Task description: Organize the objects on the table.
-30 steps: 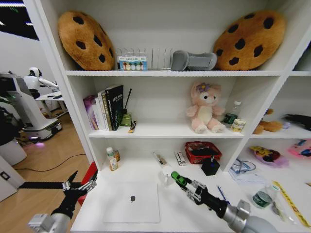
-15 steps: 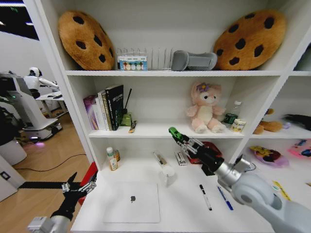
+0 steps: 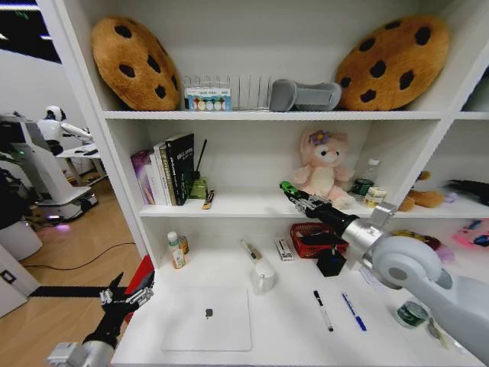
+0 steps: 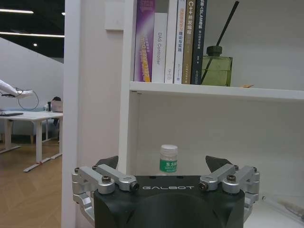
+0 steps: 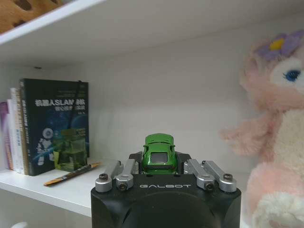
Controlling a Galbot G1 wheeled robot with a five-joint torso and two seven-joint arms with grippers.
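My right gripper is shut on the tiny green toy car, holding it just above the middle shelf board, to the left of the pink plush. In the right wrist view the car sits between the closed fingers of that gripper. On the white table lie the silver laptop, a white mug, a black marker and a blue pen. My left gripper hangs open off the table's left end, holding nothing.
Books and a green diffuser bottle stand on the middle shelf's left side, with the pink plush on the right. A red basket and a small bottle sit at the table's back. A clear bottle with a green label lies at the right.
My right arm has risen from just above the table to the middle shelf, carrying the green car. The left gripper has sunk slightly.
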